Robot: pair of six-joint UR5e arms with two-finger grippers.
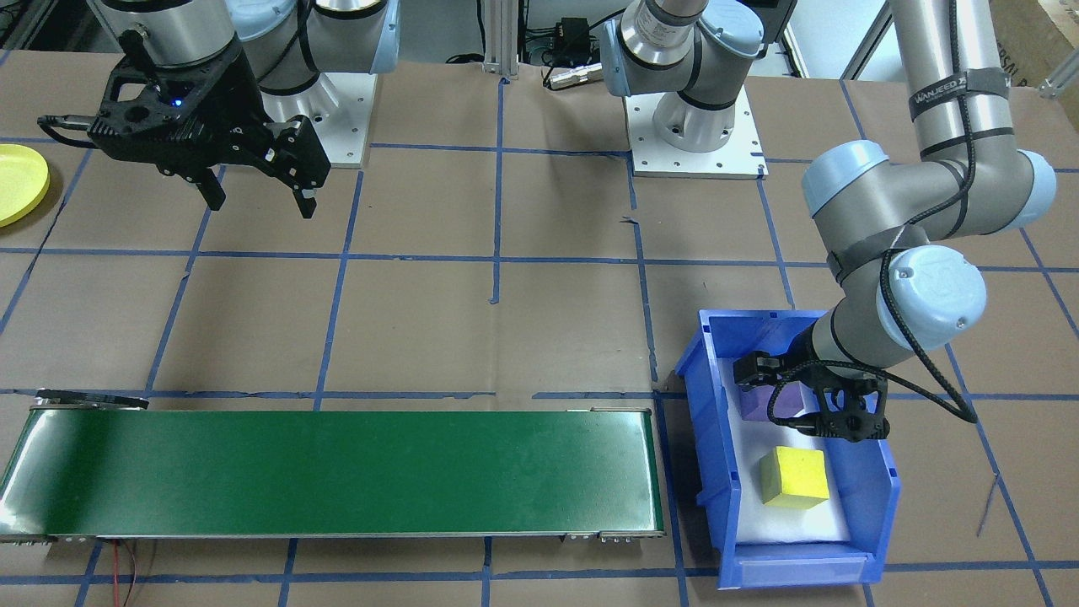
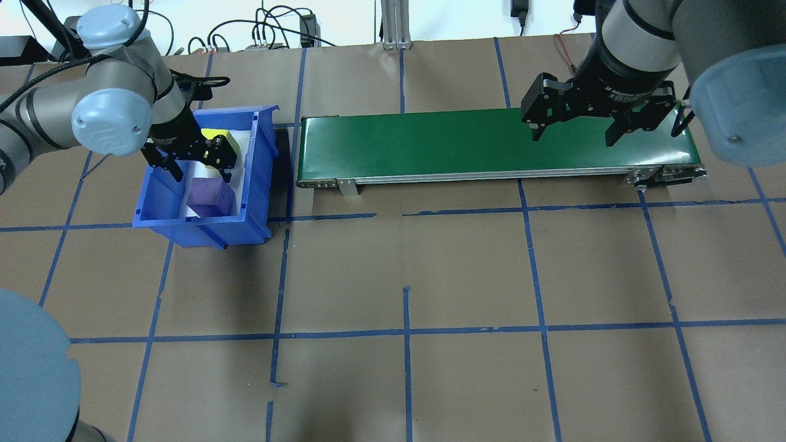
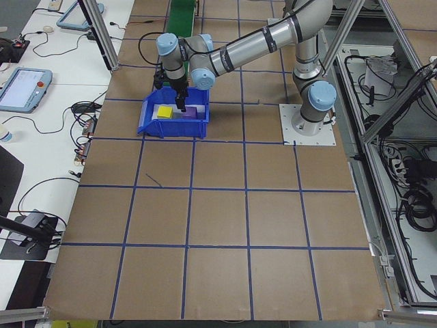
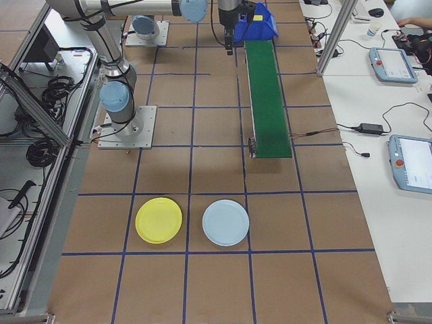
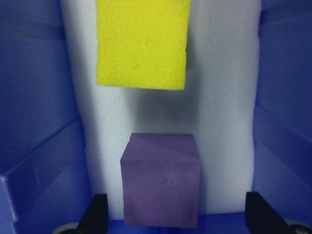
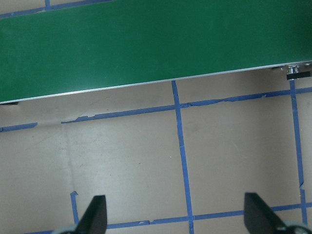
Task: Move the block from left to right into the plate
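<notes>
The left gripper [image 1: 780, 389] hangs inside the blue bin [image 1: 712, 472] with jaws spread wide on either side of the purple block [image 5: 161, 180], not yet touching it; a yellow block [image 5: 142, 43] lies just beyond. This looks like the pick-up step. Next the jaws must sink lower, close on the purple block and lift it onto the green belt [image 2: 491, 144]. The right gripper [image 2: 574, 126] waits over the table beside the belt, jaws released and empty. The plate [image 4: 158, 220] lies well apart on the surface.

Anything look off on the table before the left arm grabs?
Nothing stands out. The purple block and yellow block sit upright on white foam in the blue bin, the green conveyor is bare, and the yellow plate lies flat, empty.
</notes>
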